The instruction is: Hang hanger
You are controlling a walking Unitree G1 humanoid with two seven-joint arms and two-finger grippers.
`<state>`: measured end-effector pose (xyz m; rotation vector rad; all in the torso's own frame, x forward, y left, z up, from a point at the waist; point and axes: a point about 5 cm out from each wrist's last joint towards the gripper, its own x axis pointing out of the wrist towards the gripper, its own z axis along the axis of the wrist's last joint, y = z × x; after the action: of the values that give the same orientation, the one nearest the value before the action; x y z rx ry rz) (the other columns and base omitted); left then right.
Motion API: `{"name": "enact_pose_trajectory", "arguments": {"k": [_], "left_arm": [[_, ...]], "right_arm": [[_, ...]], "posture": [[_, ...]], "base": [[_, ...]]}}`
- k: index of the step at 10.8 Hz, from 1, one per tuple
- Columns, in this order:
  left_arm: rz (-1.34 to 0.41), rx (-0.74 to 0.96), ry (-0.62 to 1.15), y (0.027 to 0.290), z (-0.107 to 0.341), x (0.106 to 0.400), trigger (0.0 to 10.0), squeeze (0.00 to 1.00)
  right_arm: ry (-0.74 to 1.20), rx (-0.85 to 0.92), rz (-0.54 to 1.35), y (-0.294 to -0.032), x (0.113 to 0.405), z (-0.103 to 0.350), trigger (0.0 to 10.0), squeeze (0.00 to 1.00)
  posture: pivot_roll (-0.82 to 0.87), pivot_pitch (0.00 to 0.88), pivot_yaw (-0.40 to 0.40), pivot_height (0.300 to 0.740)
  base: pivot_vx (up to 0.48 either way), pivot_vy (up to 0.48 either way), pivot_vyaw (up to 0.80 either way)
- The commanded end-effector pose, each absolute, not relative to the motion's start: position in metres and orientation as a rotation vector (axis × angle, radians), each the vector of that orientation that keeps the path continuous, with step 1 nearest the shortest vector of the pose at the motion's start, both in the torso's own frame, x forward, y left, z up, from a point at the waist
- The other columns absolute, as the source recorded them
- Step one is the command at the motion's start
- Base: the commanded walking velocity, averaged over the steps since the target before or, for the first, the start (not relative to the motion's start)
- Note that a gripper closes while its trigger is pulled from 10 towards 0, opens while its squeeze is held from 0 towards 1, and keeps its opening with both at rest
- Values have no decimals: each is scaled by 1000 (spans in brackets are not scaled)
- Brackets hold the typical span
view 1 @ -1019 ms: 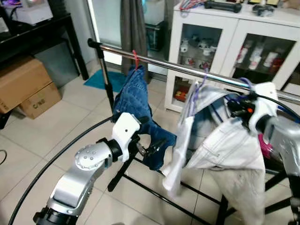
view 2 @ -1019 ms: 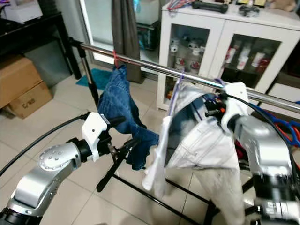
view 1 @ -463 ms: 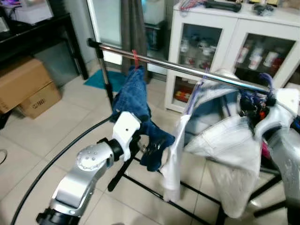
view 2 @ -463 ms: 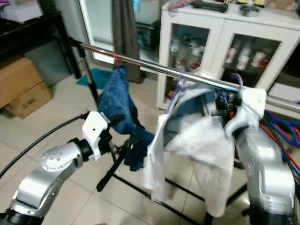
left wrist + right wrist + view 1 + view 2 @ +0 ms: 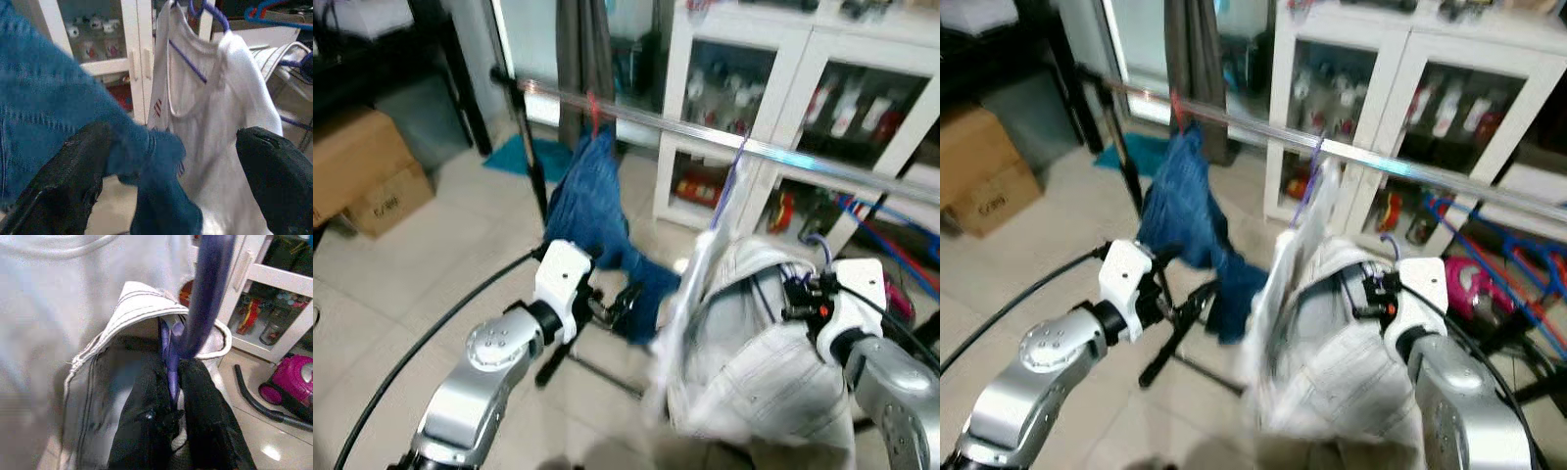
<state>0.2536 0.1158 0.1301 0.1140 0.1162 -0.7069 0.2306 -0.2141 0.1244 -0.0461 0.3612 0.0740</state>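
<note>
Hanger (image 5: 203, 293) with garment (image 5: 754, 382), below rail (image 5: 783, 157).
Right gripper (image 5: 172, 382) clamped on hanger; left gripper (image 5: 166, 161) spread apart beside jeans (image 5: 592, 201).

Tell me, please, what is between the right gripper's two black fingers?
The right gripper is shut on the neck of a purple hanger. Pale trousers hang from that hanger, with the waistband open around the fingers. The hanger's lower part is hidden inside the cloth.

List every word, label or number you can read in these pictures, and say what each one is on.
Cardboard box: dark print on its side, too blurred to read.
White shirt: small red mark, too blurred to read.
Bottles in the white cabinet: labels too small to read.
No other text is visible.
</note>
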Motion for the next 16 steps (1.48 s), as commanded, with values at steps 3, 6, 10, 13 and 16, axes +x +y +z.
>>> {"name": "enact_pose_trajectory", "arguments": {"k": [3,6,10,13,16], "left_arm": [[-703,114,112,117,134,252,10000,75],[-708,114,114,118,134,253,10000,75],[-765,140,133,113,130,258,10000,78],[-998,210,206,95,118,261,10000,1000],[-832,194,142,99,117,269,10000,745]], "right_arm": [[304,-84,62,-211,229,137,10000,0],[325,-93,66,-212,226,136,10000,0],[355,-144,265,-216,225,141,10000,0],[508,-329,568,-216,218,135,10000,0],[446,-190,218,-237,231,126,10000,0]], "posture": [[25,10,-10,740],[20,12,-10,740],[28,20,-24,740],[11,8,-17,740],[6,0,-13,740]], "base": [[0,0,0],[0,0,0],[0,0,0],[0,0,0],[0,0,0]]}}
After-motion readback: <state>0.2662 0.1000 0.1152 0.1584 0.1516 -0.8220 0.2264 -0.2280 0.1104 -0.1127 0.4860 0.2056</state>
